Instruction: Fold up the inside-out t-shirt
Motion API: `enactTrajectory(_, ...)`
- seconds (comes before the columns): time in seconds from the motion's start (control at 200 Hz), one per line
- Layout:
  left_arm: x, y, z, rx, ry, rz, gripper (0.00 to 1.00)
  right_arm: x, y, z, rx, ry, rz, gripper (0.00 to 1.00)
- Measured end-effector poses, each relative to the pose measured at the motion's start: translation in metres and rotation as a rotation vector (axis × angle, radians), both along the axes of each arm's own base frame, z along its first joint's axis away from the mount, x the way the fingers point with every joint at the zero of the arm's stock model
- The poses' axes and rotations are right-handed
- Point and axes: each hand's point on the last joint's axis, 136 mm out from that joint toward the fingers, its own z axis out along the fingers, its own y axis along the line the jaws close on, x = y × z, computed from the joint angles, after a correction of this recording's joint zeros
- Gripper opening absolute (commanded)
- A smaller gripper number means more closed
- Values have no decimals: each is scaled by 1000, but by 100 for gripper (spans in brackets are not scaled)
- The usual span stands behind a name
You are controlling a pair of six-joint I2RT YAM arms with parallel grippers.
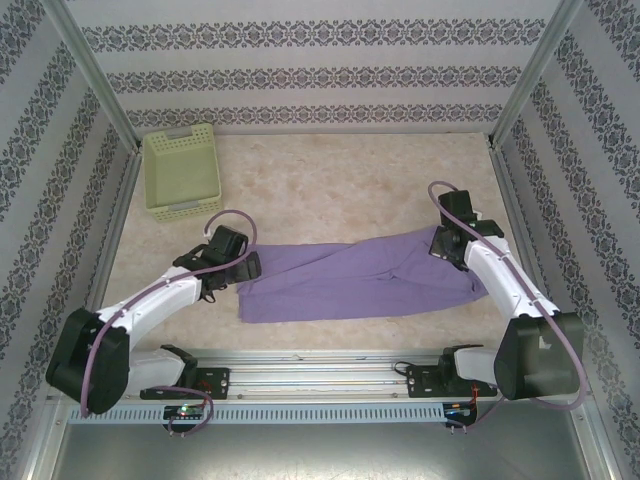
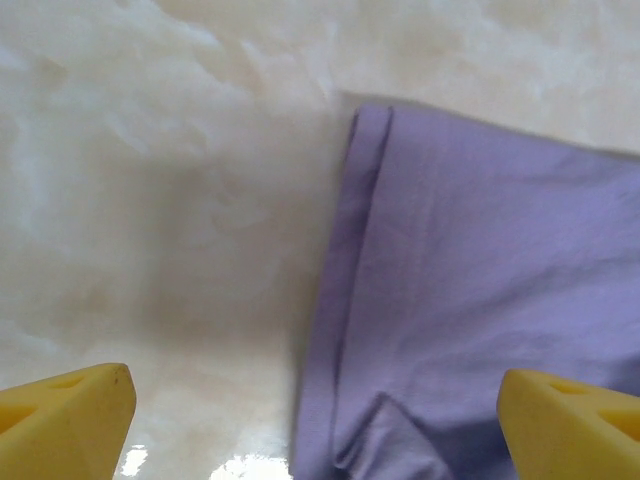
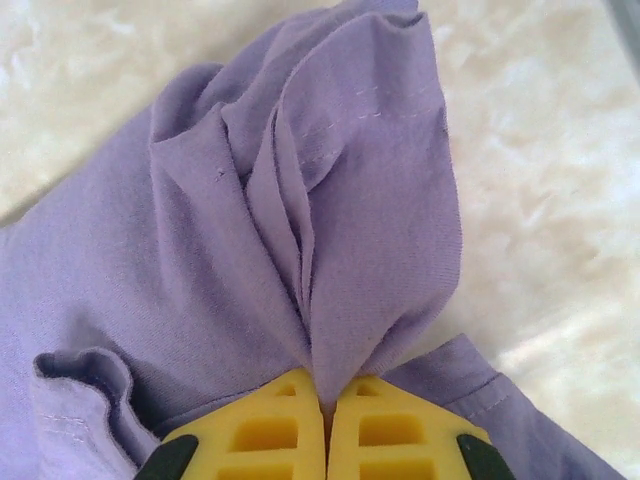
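The inside-out t-shirt (image 1: 350,282) is a lavender-purple cloth lying as a long folded band across the near half of the table. My left gripper (image 1: 243,268) stands open at the band's left end; in the left wrist view its yellow fingertips (image 2: 70,420) straddle the hemmed edge of the t-shirt (image 2: 470,290), one over bare table, the other over cloth. My right gripper (image 1: 440,243) is shut on a bunched fold at the band's right end. In the right wrist view the t-shirt (image 3: 330,200) rises in gathered pleats out of the pressed-together yellow pads (image 3: 265,425).
A pale green basket (image 1: 181,170) stands at the back left of the marbled tabletop (image 1: 340,180). Patterned walls enclose the table on three sides, with metal posts at the corners. A metal rail (image 1: 320,375) with the arm bases runs along the near edge.
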Motion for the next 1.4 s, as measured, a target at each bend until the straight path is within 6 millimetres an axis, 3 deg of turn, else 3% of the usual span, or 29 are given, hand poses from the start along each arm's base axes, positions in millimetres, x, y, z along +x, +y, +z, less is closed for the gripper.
enactTrajectory(0.26,-4,-26,-25,-3,94,-79,83,14,9,30,-174,33,84,0)
enactTrajectory(0.585,0,-62,-26,-118,78,-144,63,17,34,44,-282,56,198,0)
enactTrajectory(0.814,-3,-79,-31,-157,72,-163,54,14,80,45,-257,26,329,0)
enactTrajectory(1.189,-13,-58,-21,-152,-15,-100,48,13,150,21,-125,33,430,0)
enactTrajectory(1.404,-16,-58,-32,-144,21,-103,44,12,201,0,-3,58,481,0)
